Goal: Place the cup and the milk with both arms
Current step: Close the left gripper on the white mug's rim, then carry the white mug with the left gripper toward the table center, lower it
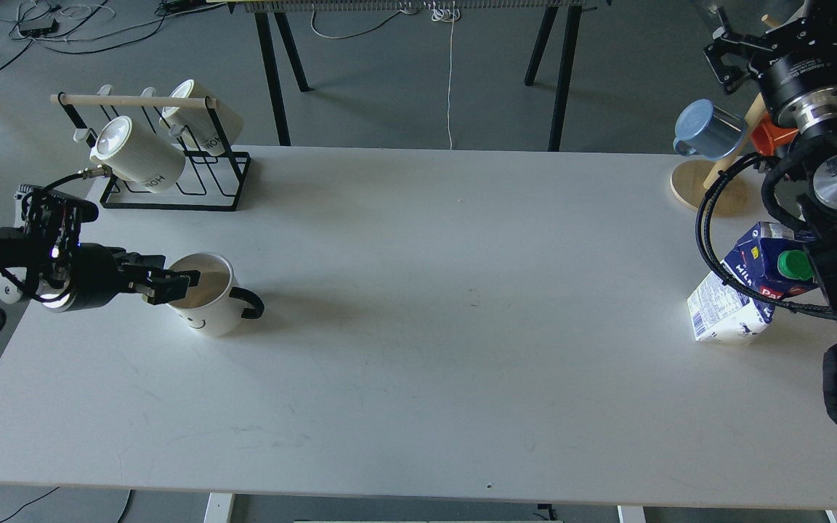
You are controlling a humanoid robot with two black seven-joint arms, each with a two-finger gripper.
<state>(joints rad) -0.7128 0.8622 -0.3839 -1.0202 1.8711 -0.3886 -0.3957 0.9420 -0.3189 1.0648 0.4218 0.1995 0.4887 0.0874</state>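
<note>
Low and level, left claw [189, 285] clamps the cup [209, 303] rim; right claw [725, 58], raised, unreadable.

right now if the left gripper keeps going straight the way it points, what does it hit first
The left gripper points right, level with the table, fingertips at the rim of the cup. That cup comes first; one finger seems to reach inside the rim, though depth is unclear.

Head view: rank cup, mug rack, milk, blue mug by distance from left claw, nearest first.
From the left claw:
1. Cup, at the claw, table's left.
2. Mug rack, back left.
3. Milk, right edge.
4. Blue mug, back right; too close to call against milk.
</note>
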